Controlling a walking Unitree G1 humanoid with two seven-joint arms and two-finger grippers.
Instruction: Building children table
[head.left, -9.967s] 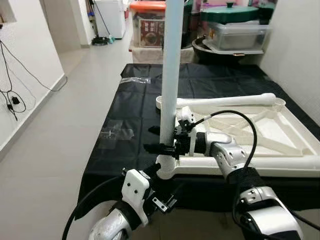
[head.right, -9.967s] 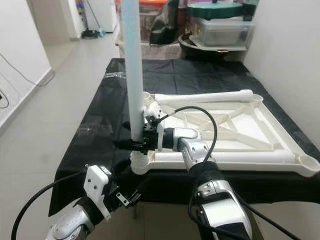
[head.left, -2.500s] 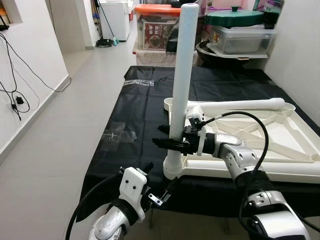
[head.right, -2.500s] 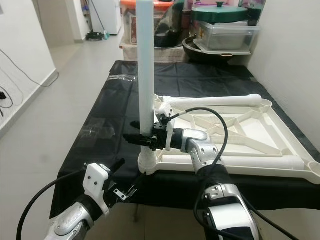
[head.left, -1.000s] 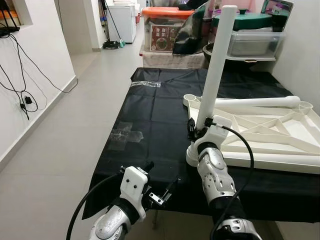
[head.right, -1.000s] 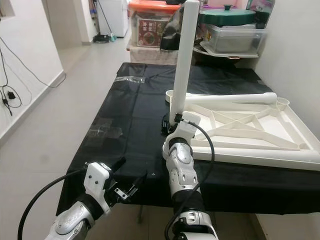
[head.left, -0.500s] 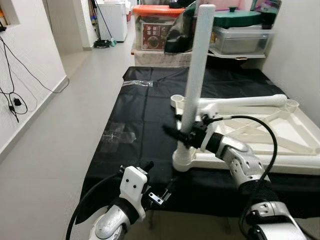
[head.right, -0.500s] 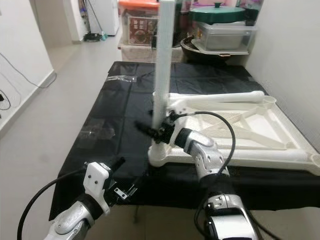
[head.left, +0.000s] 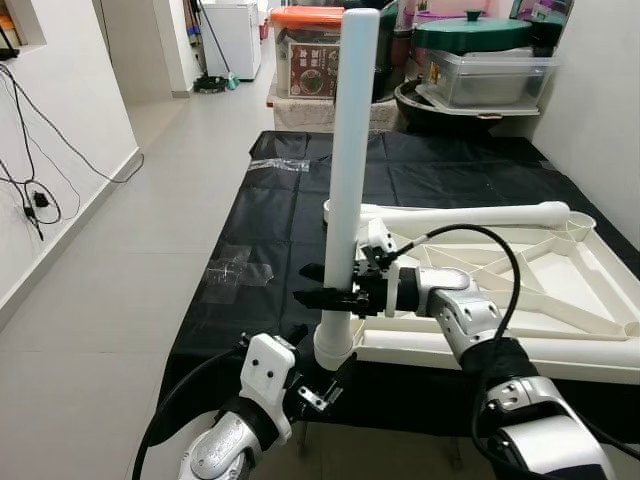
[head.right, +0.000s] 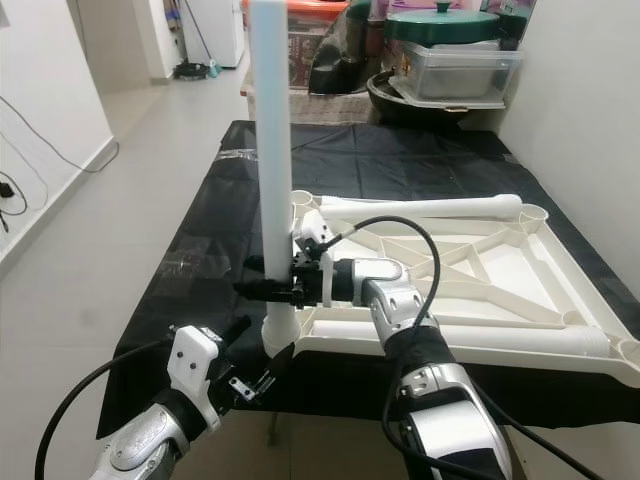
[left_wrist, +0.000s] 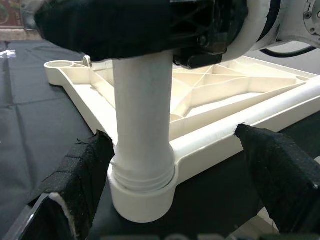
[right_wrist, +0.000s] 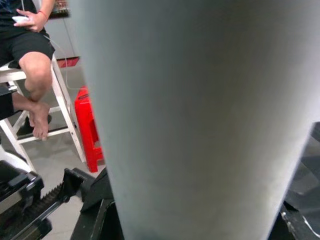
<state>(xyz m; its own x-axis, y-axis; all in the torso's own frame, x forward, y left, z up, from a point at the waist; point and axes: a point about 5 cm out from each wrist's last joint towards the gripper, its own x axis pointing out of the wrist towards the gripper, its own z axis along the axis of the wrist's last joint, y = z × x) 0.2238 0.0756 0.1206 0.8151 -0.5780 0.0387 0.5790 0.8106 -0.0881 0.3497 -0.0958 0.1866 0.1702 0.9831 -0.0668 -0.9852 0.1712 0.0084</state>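
An upside-down white plastic table top (head.left: 560, 290) lies on a table draped in black cloth (head.left: 270, 230). One white leg (head.left: 350, 170) stands upright in the near-left corner socket (head.left: 334, 350). My right gripper (head.left: 318, 286) is shut on this leg just above the socket. My left gripper (head.left: 318, 356) is low at the table's front edge, open, with its fingers (left_wrist: 82, 170) spread either side of the socket (left_wrist: 142, 192) without touching it. A second white leg (head.left: 470, 213) lies along the far rim of the table top.
Storage boxes and a green-lidded pot (head.left: 470, 35) are stacked past the table's far end. Grey floor (head.left: 130, 260) runs along the left to a white wall with cables. In the right wrist view, a seated person's leg (right_wrist: 35, 70) and a red stool (right_wrist: 90, 125) are nearby.
The head view has barely shifted. The leg leaned to the right half a second ago and now stands straight in its socket, with my right gripper still on it. The left gripper has stayed low.
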